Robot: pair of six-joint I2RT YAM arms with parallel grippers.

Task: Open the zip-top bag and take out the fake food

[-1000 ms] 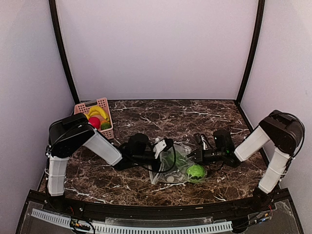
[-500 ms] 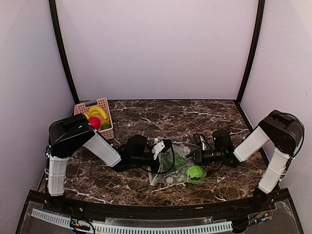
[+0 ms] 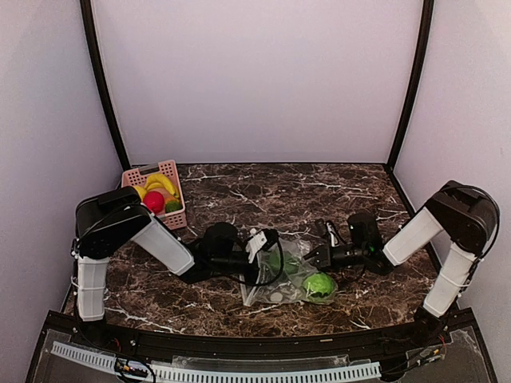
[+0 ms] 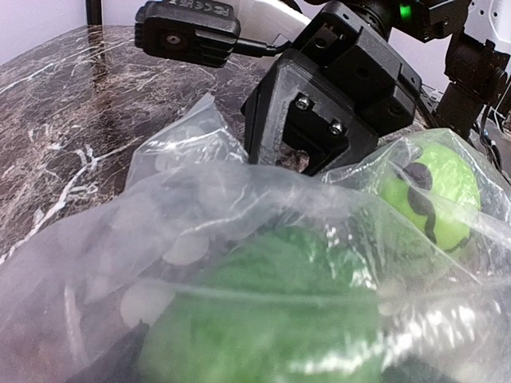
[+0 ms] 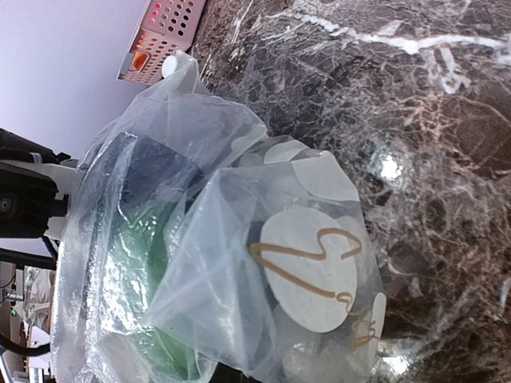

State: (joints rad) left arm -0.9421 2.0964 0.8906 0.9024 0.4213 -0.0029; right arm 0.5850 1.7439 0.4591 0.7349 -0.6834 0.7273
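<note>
Pink plastic first: the perforated basket (image 3: pixel 177 214) sits well left of the zip-top bag (image 3: pixel 275 294) and behind it. It holds a yellow banana (image 3: pixel 160 182) and a red ball (image 3: pixel 153 201). I read these as fake food already taken out, and the basket as the drop point.

Next, the left arm (image 3: pixel 164 243) runs low over the marble table (image 3: pixel 239 191) to the bag's left side. Its left gripper (image 3: pixel 273 257) is pushed in at the bag's mouth. Film drapes over it in the wrist view, but the fingers stand apart. It is probably going for the contents.

The bag lies crumpled between the two grippers, toward the table's near edge. Inside it are a green leafy piece (image 4: pixel 271 319), right under the left wrist camera, and a bright green ball (image 4: pixel 431 191) at the bag's right end. Both are under plastic.

At the bag's right end, the right gripper (image 4: pixel 310 163) is closed with film bunched at its tips. I judge this a pinch on the bag's right end, anchoring the bag so the other arm can enter.

For room, there is bare marble behind the bag and leftward to the basket. The front rail (image 3: pixel 239 335) lies close in front of the bag. The wrists nearly meet over the bag, so clearance there is tight. Back-left looks the free way out.
</note>
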